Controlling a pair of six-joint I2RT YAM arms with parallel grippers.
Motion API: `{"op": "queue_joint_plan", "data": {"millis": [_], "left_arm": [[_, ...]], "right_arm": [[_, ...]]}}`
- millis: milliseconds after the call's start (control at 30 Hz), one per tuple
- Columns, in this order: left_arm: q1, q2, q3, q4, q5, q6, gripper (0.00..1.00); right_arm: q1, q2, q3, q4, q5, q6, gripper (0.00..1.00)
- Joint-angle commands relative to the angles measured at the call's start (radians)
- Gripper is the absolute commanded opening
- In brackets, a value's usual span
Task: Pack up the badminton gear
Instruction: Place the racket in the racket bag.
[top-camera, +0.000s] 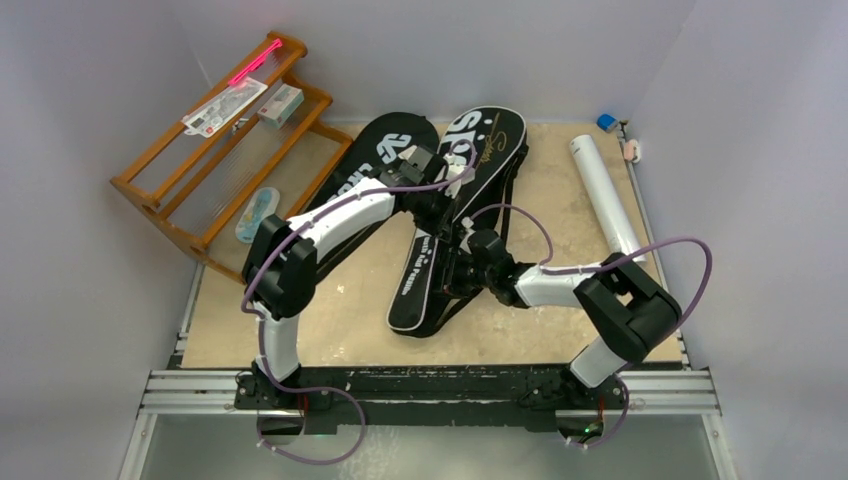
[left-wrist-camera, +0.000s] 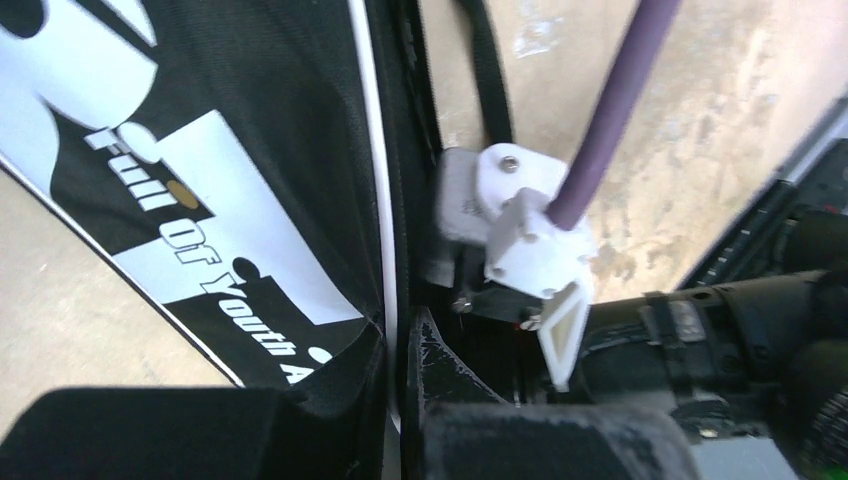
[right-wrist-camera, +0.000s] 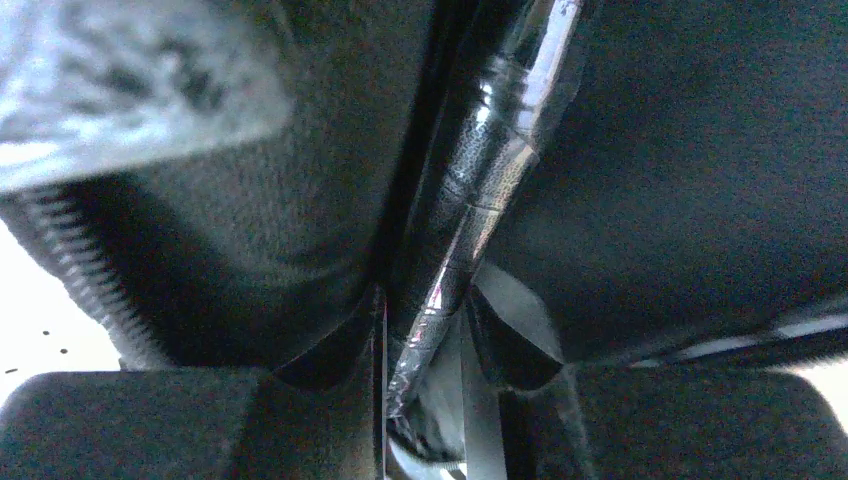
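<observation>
Two black racket covers lie side by side at the back of the table, the left cover (top-camera: 392, 150) and the "SPORT" cover (top-camera: 487, 150), whose narrow end (top-camera: 418, 300) points toward me. My left gripper (top-camera: 437, 195) (left-wrist-camera: 405, 390) is shut on that cover's white-piped edge (left-wrist-camera: 390, 250), beside the "Full of Youth" lettering. My right gripper (top-camera: 462, 268) (right-wrist-camera: 430, 350) reaches into the cover's side, shut on a shiny black racket handle (right-wrist-camera: 470, 210) between dark fabric folds. The long white tube (top-camera: 606, 192) lies to the right. Racket heads and shuttlecocks are hidden.
An orange-brown wooden rack (top-camera: 160, 195) stands at the back left with small packets (top-camera: 225, 105) and a pink stick (top-camera: 250, 68) on it. A small blue item (top-camera: 606, 122) sits in the far right corner. The right wrist's white camera mount (left-wrist-camera: 520, 235) is close to my left fingers.
</observation>
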Motion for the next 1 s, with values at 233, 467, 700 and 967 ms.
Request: {"op": "queue_joint_plan", "data": {"millis": [233, 467, 700, 967], "left_arm": [[0.000, -0.051, -0.039, 0.146, 0.532, -0.123, 0.00], [0.008, -0.065, 0.010, 0.011, 0.058, -0.035, 0.00], [-0.003, -0.066, 0.038, -0.073, -0.319, 0.027, 0.00], [-0.006, -0.065, 0.031, -0.080, -0.348, 0.062, 0.00]], "right_arm": [[-0.013, -0.024, -0.066, 0.378, 0.101, -0.104, 0.27], [-0.013, -0.143, -0.125, 0.258, 0.195, -0.090, 0.59], [-0.020, -0.362, -0.125, -0.074, 0.367, -0.123, 0.74], [-0.305, -0.539, -0.054, -0.418, 0.413, -0.181, 0.70]]}}
